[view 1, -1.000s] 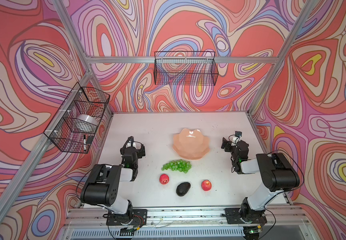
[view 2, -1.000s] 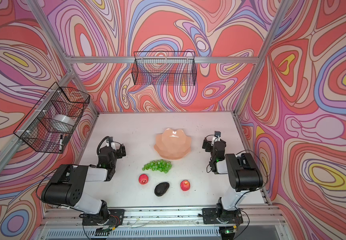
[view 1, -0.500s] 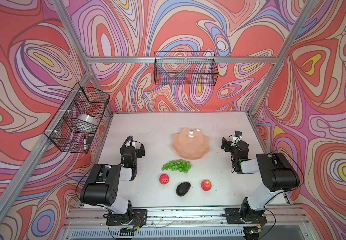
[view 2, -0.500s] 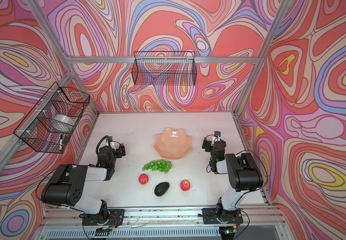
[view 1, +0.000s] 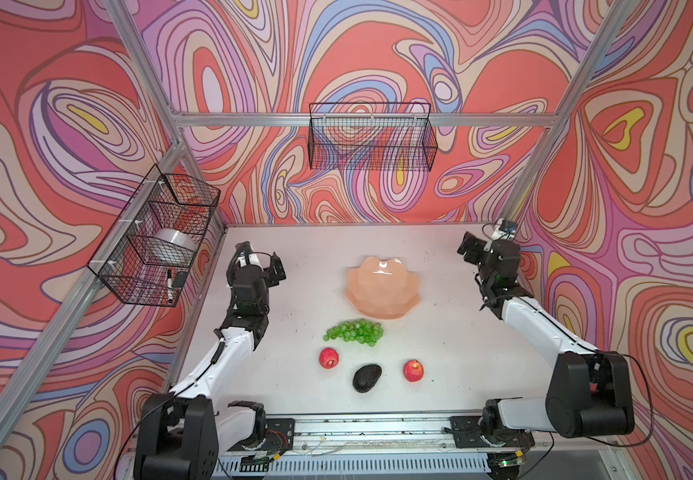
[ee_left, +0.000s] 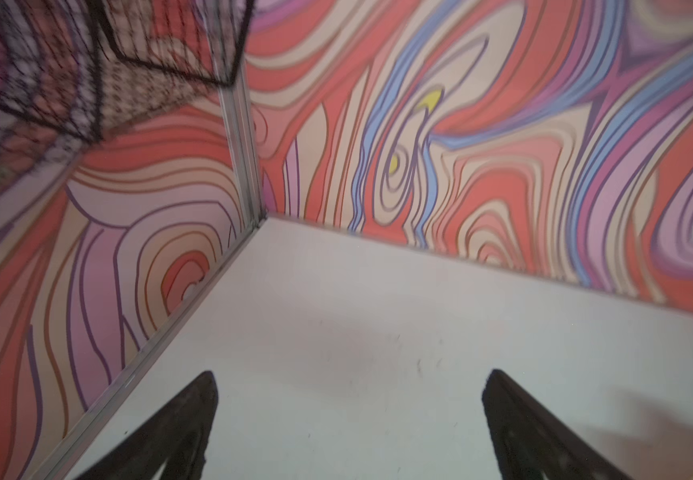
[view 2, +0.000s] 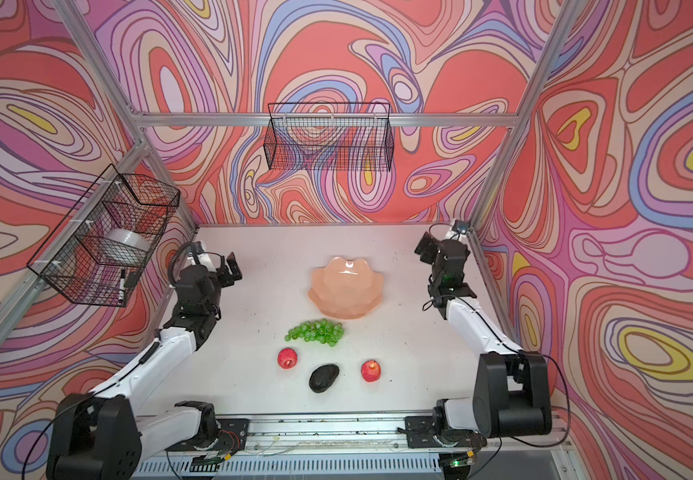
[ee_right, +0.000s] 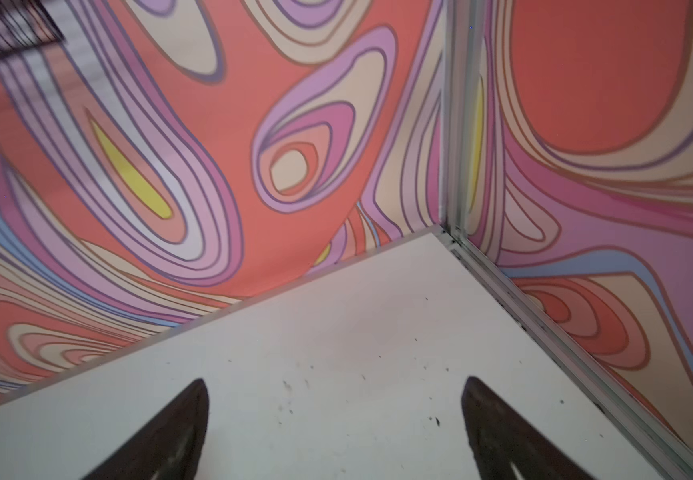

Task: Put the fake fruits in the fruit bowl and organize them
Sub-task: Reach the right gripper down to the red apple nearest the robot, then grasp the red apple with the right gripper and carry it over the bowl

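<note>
Peach bowl (view 1: 383,291), green grapes (view 1: 355,331), red apples (view 1: 329,358), blk avocado (view 1: 366,377).

We see glossy white arm shells (view 1: 540,322), bulky black joint housings (view 1: 585,399), thin black cables (view 1: 649,399) and pointed black fingers (ee_left: 178,432).

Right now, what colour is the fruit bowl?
The fruit bowl is glossy peach, clearest in a top view.

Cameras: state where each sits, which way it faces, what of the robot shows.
Top views: high at the front, looking down on fruit bowl, fruits, both arms.
Left wrist: on left arm, facing far-left table corner; open left gripper fingertips.
Right wrist: likewise, far-right corner; open right gripper fingertips.
Shared: top views, nearly everything; wrists, table and walls.
</note>
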